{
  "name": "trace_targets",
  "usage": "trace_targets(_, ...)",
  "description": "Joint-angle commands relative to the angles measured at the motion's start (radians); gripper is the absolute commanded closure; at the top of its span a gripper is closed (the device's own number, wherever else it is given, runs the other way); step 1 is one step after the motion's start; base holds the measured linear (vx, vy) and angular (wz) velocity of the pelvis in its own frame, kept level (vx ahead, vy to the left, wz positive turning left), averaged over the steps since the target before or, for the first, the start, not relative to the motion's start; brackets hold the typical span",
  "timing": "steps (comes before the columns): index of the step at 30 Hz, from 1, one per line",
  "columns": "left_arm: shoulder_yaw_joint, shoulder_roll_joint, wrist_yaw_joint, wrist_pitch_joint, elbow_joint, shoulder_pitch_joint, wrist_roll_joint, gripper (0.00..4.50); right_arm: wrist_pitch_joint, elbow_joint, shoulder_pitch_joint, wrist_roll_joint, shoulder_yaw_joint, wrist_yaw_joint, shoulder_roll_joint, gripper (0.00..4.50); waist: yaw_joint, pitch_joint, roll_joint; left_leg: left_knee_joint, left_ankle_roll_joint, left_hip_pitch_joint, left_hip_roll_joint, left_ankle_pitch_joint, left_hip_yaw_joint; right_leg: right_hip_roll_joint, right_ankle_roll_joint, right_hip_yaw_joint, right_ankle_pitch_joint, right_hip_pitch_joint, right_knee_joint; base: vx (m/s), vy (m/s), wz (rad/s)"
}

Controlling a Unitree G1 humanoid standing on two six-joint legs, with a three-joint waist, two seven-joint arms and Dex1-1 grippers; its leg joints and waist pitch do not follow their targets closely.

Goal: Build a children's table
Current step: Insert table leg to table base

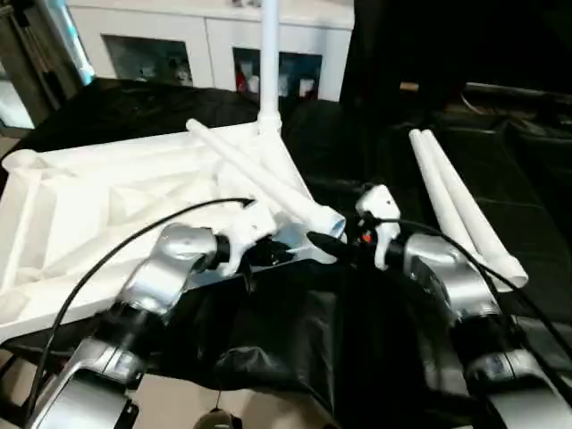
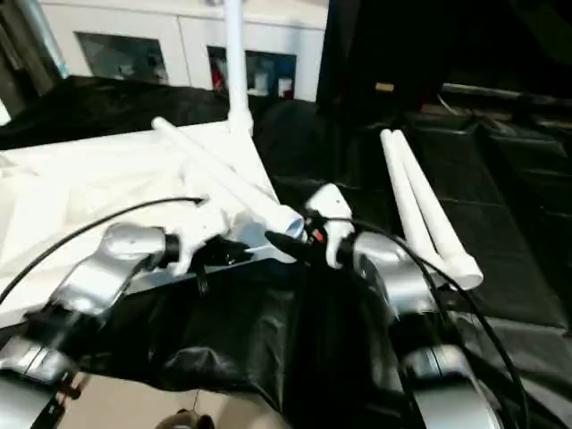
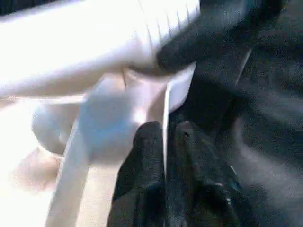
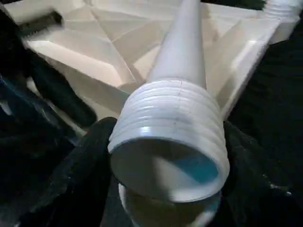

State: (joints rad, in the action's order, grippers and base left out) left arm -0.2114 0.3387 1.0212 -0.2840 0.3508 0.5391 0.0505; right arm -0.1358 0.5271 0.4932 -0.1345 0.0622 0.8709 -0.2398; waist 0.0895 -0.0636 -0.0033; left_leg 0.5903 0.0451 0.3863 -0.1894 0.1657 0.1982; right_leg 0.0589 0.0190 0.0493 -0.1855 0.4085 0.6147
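The children's table lies in parts on a black cloth. Its white top (image 1: 98, 206) rests upside down at the left, ribs up. One leg (image 1: 269, 54) stands upright in the far corner socket. A second leg (image 1: 259, 174) slants across the top, its threaded end (image 4: 170, 118) just above the near right corner socket (image 3: 142, 99). My right gripper (image 1: 326, 236) is shut on that threaded end, one black finger (image 4: 80, 175) on each side. My left gripper (image 3: 165, 156) pinches the thin rim of the top at the same corner. Two more legs (image 1: 456, 206) lie side by side at the right.
A white cabinet (image 1: 161, 45) with glass-fronted compartments stands behind the work surface. The black cloth (image 1: 295, 349) hangs in folds over the near edge. Black cables (image 1: 107, 255) loop over both forearms. Dark furniture (image 1: 500, 98) stands at the back right.
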Motion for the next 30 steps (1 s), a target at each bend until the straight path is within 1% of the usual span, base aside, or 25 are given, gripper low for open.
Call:
trace_targets(1,0.062,0.004,-0.014,-0.028,-0.047,0.004,0.052,3.51,-0.015,-0.06,-0.015,-0.024,-0.017,-0.015,-0.004,1.63,-0.001,0.076,0.001,-0.06,-0.042,-0.024,-0.045,0.172,-0.02,0.08,0.244,-0.045,-0.11,-0.052,-0.064,0.0,0.0,0.0)
trace_targets(2,0.063,0.004,-0.014,-0.028,-0.047,0.004,0.052,3.46,-0.015,-0.06,-0.015,-0.024,-0.017,-0.015,-0.004,1.63,-0.002,0.074,0.0,-0.061,-0.04,-0.024,-0.044,0.181,-0.02,0.079,0.239,-0.044,-0.125,-0.052,-0.067,0.0,0.0,0.0)
trace_targets(3,0.105,0.003,-0.033,-0.082,-0.04,0.013,0.083,3.46,-0.027,-0.083,-0.03,-0.033,-0.022,-0.023,0.001,1.63,-0.004,0.072,0.001,-0.062,-0.029,-0.026,-0.043,0.205,-0.02,0.079,0.223,-0.045,-0.176,-0.05,-0.072,0.0,0.0,0.0)
trace_targets(4,0.116,0.003,-0.036,-0.103,-0.039,0.015,0.092,3.26,-0.031,-0.091,-0.034,-0.035,-0.022,-0.026,0.002,1.64,-0.005,0.072,0.001,-0.063,-0.026,-0.026,-0.042,0.211,-0.021,0.079,0.219,-0.044,-0.188,-0.05,-0.072,0.0,0.0,0.0)
trace_targets(5,0.141,0.0,-0.059,-0.143,-0.024,0.025,0.103,3.08,-0.036,-0.104,-0.039,-0.041,-0.024,-0.032,0.006,1.64,-0.009,0.073,0.004,-0.063,-0.019,-0.027,-0.042,0.214,-0.021,0.077,0.213,-0.044,-0.195,-0.05,-0.072,0.0,0.0,0.0)
trace_targets(6,0.161,-0.008,-0.092,-0.167,-0.006,0.035,0.105,3.08,-0.04,-0.112,-0.042,-0.046,-0.027,-0.036,0.009,1.64,-0.008,0.073,0.004,-0.063,-0.019,-0.028,-0.042,0.214,-0.022,0.078,0.211,-0.045,-0.197,-0.049,-0.074,0.0,0.0,0.0)
trace_targets(7,0.161,-0.008,-0.092,-0.167,-0.006,0.035,0.105,3.03,-0.04,-0.112,-0.042,-0.046,-0.027,-0.036,0.009,1.64,-0.009,0.073,0.004,-0.062,-0.019,-0.028,-0.042,0.213,-0.022,0.076,0.209,-0.045,-0.19,-0.048,-0.074,0.0,0.0,0.0)
trace_targets(8,0.258,-0.063,-0.255,-0.257,0.069,0.085,0.136,2.95,-0.059,-0.144,-0.05,-0.058,-0.035,-0.054,0.02,1.64,-0.009,0.073,0.002,-0.062,-0.019,-0.027,-0.042,0.21,-0.023,0.077,0.208,-0.045,-0.188,-0.049,-0.074,0.0,0.0,0.0)
trace_targets(9,0.33,-0.102,-0.365,-0.328,0.119,0.118,0.178,2.82,-0.073,-0.166,-0.055,-0.065,-0.039,-0.064,0.026,1.64,-0.005,0.076,0.004,-0.057,-0.02,-0.032,-0.04,0.21,-0.021,0.076,0.219,-0.044,-0.161,-0.048,-0.072,0.0,0.0,0.0)
trace_targets(10,0.34,-0.108,-0.379,-0.339,0.126,0.122,0.185,2.65,-0.075,-0.169,-0.056,-0.067,-0.039,-0.066,0.026,1.64,-0.008,0.076,0.002,-0.056,-0.022,-0.026,-0.037,0.201,-0.019,0.073,0.226,-0.044,-0.143,-0.053,-0.067,0.0,0.0,0.0)
trace_targets(11,0.354,-0.115,-0.393,-0.35,0.136,0.128,0.197,2.65,-0.077,-0.172,-0.057,-0.067,-0.038,-0.067,0.027,1.64,-0.003,0.077,0.002,-0.057,-0.032,-0.026,-0.039,0.193,-0.024,0.079,0.225,-0.043,-0.142,-0.053,-0.07,0.0,0.0,0.0)
trace_targets(12,0.398,-0.139,-0.436,-0.382,0.166,0.145,0.235,2.54,-0.081,-0.18,-0.058,-0.069,-0.036,-0.071,0.029,1.64,0.0,0.078,0.001,-0.055,-0.037,-0.025,-0.037,0.178,-0.022,0.077,0.227,-0.042,-0.13,-0.053,-0.07,0.0,0.0,0.0)
trace_targets(14,0.463,-0.179,-0.462,-0.418,0.191,0.166,0.316,2.54,-0.086,-0.188,-0.059,-0.073,-0.032,-0.076,0.032,1.64,0.0,0.079,0.0,-0.054,-0.043,-0.023,-0.037,0.16,-0.022,0.077,0.234,-0.042,-0.104,-0.055,-0.067,0.0,0.0,0.0)
trace_targets(15,0.49,-0.196,-0.47,-0.437,0.198,0.175,0.35,2.31,-0.086,-0.189,-0.058,-0.075,-0.031,-0.076,0.033,1.64,0.002,0.08,-0.001,-0.052,-0.053,-0.021,-0.036,0.146,-0.021,0.078,0.244,-0.041,-0.078,-0.057,-0.065,0.0,0.0,0.0)
trace_targets(16,0.528,-0.219,-0.482,-0.46,0.214,0.19,0.396,2.22,-0.091,-0.193,-0.054,-0.077,-0.03,-0.077,0.036,1.64,0.004,0.081,0.0,-0.051,-0.058,-0.021,-0.036,0.142,-0.022,0.078,0.246,-0.041,-0.072,-0.056,-0.066,0.0,0.0,0.0)
trace_targets(17,0.534,-0.222,-0.482,-0.463,0.216,0.192,0.403,2.16,-0.092,-0.194,-0.053,-0.077,-0.03,-0.077,0.037,1.64,0.003,0.08,0.0,-0.051,-0.06,-0.02,-0.034,0.143,-0.021,0.077,0.249,-0.041,-0.069,-0.057,-0.066,0.0,0.0,0.0)
trace_targets(18,0.556,-0.235,-0.486,-0.479,0.223,0.199,0.427,2.1,-0.095,-0.197,-0.051,-0.078,-0.03,-0.078,0.038,1.64,0.004,0.079,-0.001,-0.05,-0.064,-0.02,-0.033,0.146,-0.021,0.078,0.249,-0.04,-0.078,-0.058,-0.068,0.0,0.0,0.0)
trace_targets(20,0.605,-0.26,-0.492,-0.501,0.235,0.215,0.483,1.87,-0.096,-0.199,-0.047,-0.079,-0.031,-0.08,0.041,1.64,0.003,0.078,-0.003,-0.051,-0.065,-0.02,-0.034,0.153,-0.021,0.08,0.244,-0.039,-0.103,-0.059,-0.072,0.0,0.0,0.0)
trace_targets(21,0.65,-0.282,-0.521,-0.524,0.243,0.23,0.516,1.77,-0.103,-0.203,-0.043,-0.08,-0.03,-0.084,0.043,1.64,0.002,0.076,-0.004,-0.052,-0.063,-0.019,-0.034,0.16,-0.021,0.078,0.239,-0.039,-0.119,-0.058,-0.074,0.0,0.0,0.0)
trace_targets(22,0.668,-0.289,-0.535,-0.535,0.248,0.235,0.531,1.77,-0.106,-0.207,-0.042,-0.081,-0.028,-0.087,0.044,1.64,0.003,0.077,-0.003,-0.052,-0.062,-0.021,-0.035,0.164,-0.022,0.079,0.237,-0.039,-0.127,-0.059,-0.075,0.0,0.0,0.0)
trace_targets(23,0.683,-0.297,-0.548,-0.538,0.254,0.241,0.546,1.71,-0.108,-0.21,-0.041,-0.082,-0.025,-0.087,0.045,1.64,0.001,0.076,-0.006,-0.052,-0.062,-0.02,-0.034,0.162,-0.022,0.079,0.232,-0.038,-0.133,-0.059,-0.076,0.0,0.0,0.0)
trace_targets(24,0.702,-0.305,-0.56,-0.541,0.263,0.248,0.566,1.71,-0.11,-0.213,-0.041,-0.082,-0.022,-0.087,0.046,1.64,0.002,0.076,-0.005,-0.052,-0.063,-0.02,-0.034,0.161,-0.023,0.079,0.229,-0.038,-0.135,-0.06,-0.075,0.0,0.0,0.0)
trace_targets(25,0.716,-0.311,-0.573,-0.544,0.27,0.253,0.582,1.49,-0.111,-0.214,-0.04,-0.083,-0.019,-0.087,0.046,1.64,0.001,0.075,-0.008,-0.053,-0.064,-0.02,-0.034,0.161,-0.023,0.079,0.226,-0.038,-0.142,-0.06,-0.077,0.0,0.0,0.0)
trace_targets(27,0.72,-0.315,-0.588,-0.531,0.29,0.259,0.584,1.34,-0.111,-0.217,-0.037,-0.085,-0.016,-0.089,0.048,1.64,0.002,0.076,-0.007,-0.052,-0.068,-0.02,-0.034,0.154,-0.023,0.078,0.222,-0.039,-0.136,-0.059,-0.076,0.0,0.0,0.0)
trace_targets(30,0.719,-0.318,-0.631,-0.491,0.337,0.267,0.564,1.18,-0.112,-0.22,-0.028,-0.086,-0.015,-0.094,0.055,1.64,0.002,0.076,-0.005,-0.052,-0.073,-0.02,-0.034,0.153,-0.024,0.077,0.209,-0.038,-0.139,-0.058,-0.078,0.0,0.0,0.0)
